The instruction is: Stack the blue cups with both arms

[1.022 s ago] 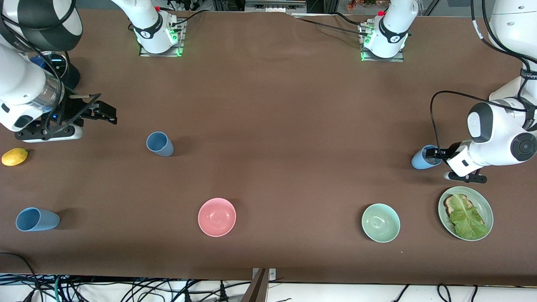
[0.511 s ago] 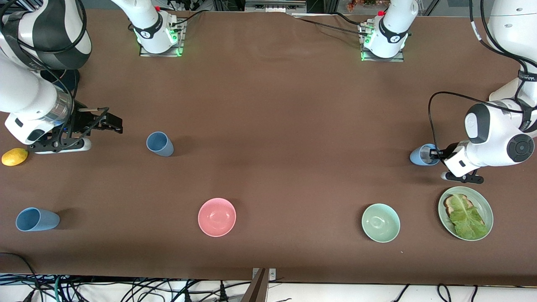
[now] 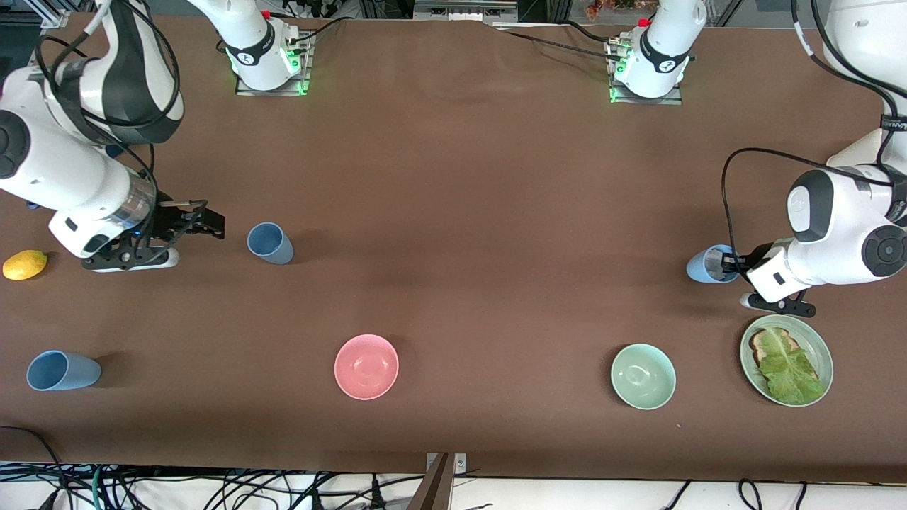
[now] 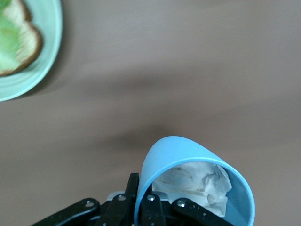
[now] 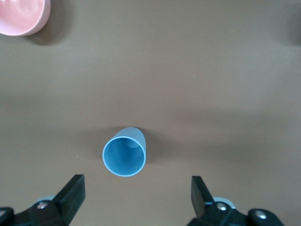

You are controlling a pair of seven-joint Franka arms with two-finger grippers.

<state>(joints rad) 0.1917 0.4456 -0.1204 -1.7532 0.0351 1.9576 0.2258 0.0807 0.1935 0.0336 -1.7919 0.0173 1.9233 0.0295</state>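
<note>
over the last second the right gripper point(image 3: 202, 225), jaws spread, had come down toward the slate-blue cup point(image 3: 269, 243), while the left gripper point(image 3: 730, 265), clamped on the sky-blue cup point(image 3: 705, 265), carried it inward, so stacking looked near.

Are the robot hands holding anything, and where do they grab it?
The left end effector holds the sky-blue cup by its rim, one finger inside. The right end effector is open and holds nothing; it is still well above the table, short of the slate-blue cup.
</note>
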